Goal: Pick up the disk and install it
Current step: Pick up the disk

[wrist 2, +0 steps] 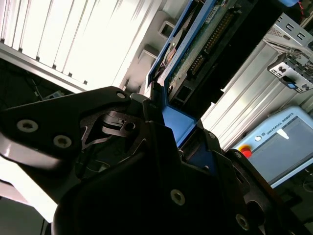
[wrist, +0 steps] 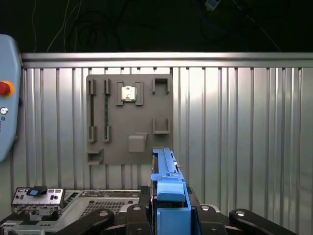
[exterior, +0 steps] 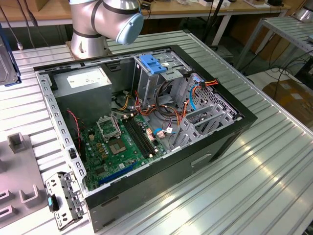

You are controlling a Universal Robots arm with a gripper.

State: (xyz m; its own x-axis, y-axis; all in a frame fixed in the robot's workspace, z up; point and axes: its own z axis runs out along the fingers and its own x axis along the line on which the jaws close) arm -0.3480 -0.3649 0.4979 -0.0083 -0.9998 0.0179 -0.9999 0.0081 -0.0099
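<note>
Disk in blue carrier rails, clamped edge-on by gripper closed around it; grey fixture plate on ribbed metal table beyond.

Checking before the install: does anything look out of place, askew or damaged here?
Nothing looks damaged or spilled. The silver-grey disk in blue rails sits straight in the black gripper. The grey metal card-slot latch is swung open, still attached to the edge of the open black computer case.
</note>
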